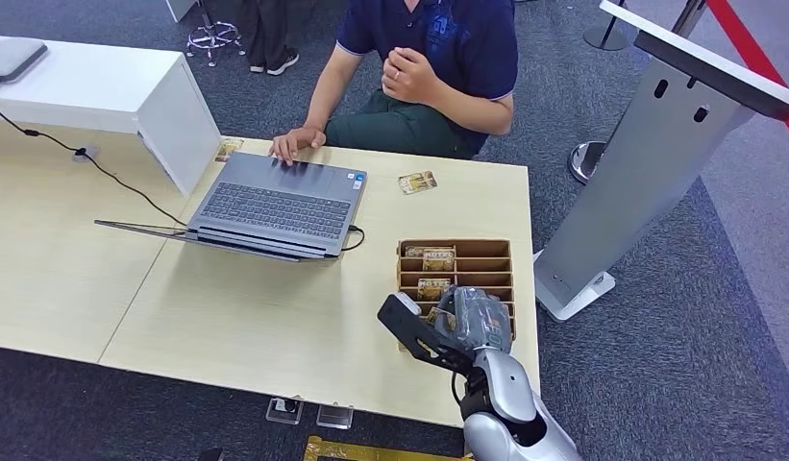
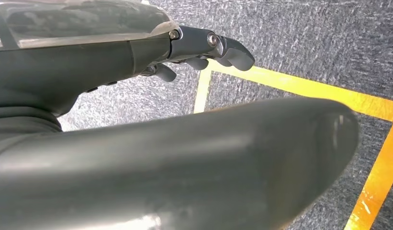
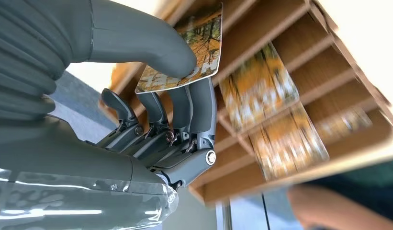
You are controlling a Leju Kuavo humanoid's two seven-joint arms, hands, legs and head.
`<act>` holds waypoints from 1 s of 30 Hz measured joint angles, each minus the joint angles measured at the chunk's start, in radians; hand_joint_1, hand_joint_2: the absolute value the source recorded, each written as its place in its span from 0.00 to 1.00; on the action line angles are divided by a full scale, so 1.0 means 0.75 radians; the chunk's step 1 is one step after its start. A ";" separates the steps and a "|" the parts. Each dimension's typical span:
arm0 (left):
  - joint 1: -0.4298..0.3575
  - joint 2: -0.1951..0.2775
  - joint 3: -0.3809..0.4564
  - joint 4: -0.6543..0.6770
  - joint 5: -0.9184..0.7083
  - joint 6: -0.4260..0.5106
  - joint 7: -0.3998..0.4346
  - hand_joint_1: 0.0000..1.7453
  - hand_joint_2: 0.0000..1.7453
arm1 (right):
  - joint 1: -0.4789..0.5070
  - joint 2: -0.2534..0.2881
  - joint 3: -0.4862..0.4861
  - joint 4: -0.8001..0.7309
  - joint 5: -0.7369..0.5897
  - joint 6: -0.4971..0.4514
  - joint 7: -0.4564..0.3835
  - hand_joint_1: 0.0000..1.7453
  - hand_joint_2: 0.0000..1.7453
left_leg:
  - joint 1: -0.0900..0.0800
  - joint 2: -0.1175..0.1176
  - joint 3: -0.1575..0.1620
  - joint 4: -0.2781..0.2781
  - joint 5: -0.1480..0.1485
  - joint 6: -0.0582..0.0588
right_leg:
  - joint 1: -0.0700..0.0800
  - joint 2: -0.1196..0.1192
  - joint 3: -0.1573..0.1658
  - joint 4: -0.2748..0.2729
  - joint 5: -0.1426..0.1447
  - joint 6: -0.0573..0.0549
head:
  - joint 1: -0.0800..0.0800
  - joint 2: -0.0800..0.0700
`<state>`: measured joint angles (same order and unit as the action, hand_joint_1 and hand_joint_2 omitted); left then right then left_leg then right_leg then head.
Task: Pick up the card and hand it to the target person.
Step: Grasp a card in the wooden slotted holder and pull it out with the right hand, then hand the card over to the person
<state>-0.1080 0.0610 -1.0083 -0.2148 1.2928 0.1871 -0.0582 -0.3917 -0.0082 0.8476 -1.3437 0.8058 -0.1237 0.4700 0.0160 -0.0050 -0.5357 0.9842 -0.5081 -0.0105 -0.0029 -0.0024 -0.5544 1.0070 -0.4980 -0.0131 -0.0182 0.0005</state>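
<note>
Orange-printed card sat pinched between thumb and fingers of the right hand, just above the wooden slotted tray — pickup apparently done. Handover remained: the seated person waited at twelve o'clock, across the desk.

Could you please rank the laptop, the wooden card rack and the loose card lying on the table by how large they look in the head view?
1. laptop
2. wooden card rack
3. loose card
</note>
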 joint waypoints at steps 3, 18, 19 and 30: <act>0.000 0.000 0.000 0.000 -0.003 -0.006 -0.009 0.00 0.00 | -0.064 -0.003 -0.013 -0.048 0.031 -0.009 -0.008 0.86 1.00 | 0.000 0.000 0.000 0.000 0.000 0.000 | 0.000 0.000 0.000 0.000 0.000 0.000 | 0.000 0.000; -0.011 -0.001 -0.021 0.000 -0.053 -0.029 -0.022 0.00 0.00 | -0.562 0.045 -0.050 0.126 0.024 -0.168 -0.255 0.86 1.00 | 0.000 0.000 -0.001 0.000 0.000 0.000 | 0.000 0.000 0.000 0.000 0.001 0.000 | 0.000 0.000; -0.013 -0.001 -0.023 0.000 -0.054 -0.030 -0.022 0.00 0.00 | -0.576 0.050 -0.049 0.158 0.026 -0.181 -0.265 0.86 1.00 | 0.000 0.000 -0.001 0.000 0.000 0.000 | 0.000 0.000 0.000 0.000 0.001 0.000 | 0.000 0.000; -0.021 0.001 -0.042 0.000 -0.069 -0.047 -0.021 0.00 0.00 | -0.605 0.069 -0.050 0.355 0.036 -0.233 -0.285 0.00 1.00 | 0.000 -0.001 -0.001 0.000 0.000 0.000 | 0.000 0.000 0.000 0.000 0.001 0.000 | 0.001 0.000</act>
<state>-0.1239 0.0620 -1.0401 -0.2148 1.2408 0.1521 -0.0741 -0.8453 0.0439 0.8100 -1.0776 0.8328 -0.2981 0.2559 0.0160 -0.0054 -0.5361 0.9844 -0.5077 -0.0104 -0.0029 -0.0027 -0.5546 1.0072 -0.4974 -0.0135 -0.0176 0.0004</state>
